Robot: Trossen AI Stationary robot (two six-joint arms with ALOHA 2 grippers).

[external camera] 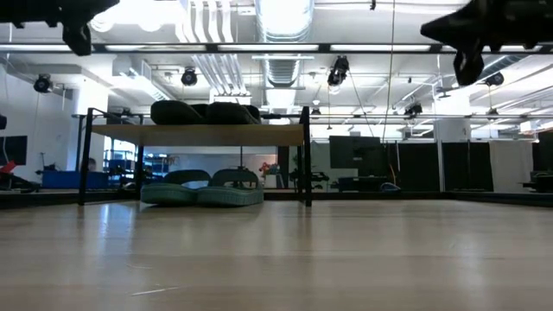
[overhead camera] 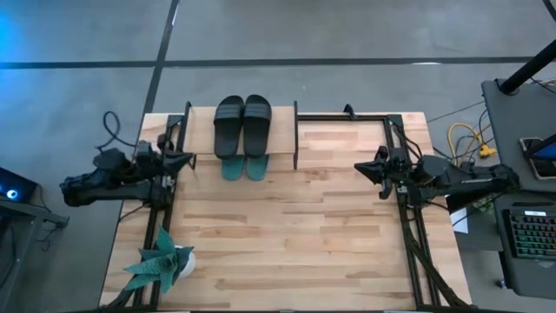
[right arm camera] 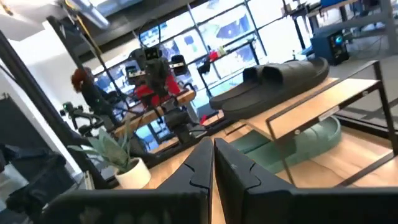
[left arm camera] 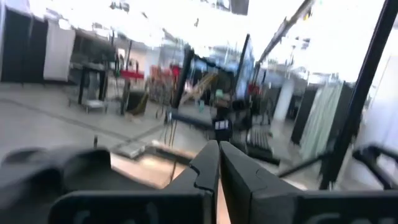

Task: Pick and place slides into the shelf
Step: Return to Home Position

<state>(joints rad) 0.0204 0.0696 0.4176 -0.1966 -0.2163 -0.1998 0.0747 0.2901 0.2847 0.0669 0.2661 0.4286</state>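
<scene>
The shelf point(overhead camera: 282, 117) stands at the table's far edge, left of centre. A black pair of slides point(overhead camera: 242, 123) lies on its top board. A teal pair point(overhead camera: 244, 166) lies on the table beneath, their near ends sticking out. My left gripper point(overhead camera: 188, 159) is shut and empty at the table's left edge, beside the shelf's left legs. My right gripper point(overhead camera: 358, 168) is shut and empty at the right side, pointing toward the shelf. The right wrist view shows the black slides point(right arm camera: 273, 78) above the teal ones point(right arm camera: 305, 140).
A small potted plant point(overhead camera: 162, 263) stands at the table's near left corner. Black frame rails point(overhead camera: 408, 235) run along the left and right table edges. The wooden top between the arms and in front of the shelf is bare. A keyboard point(overhead camera: 530, 233) sits on a side desk right.
</scene>
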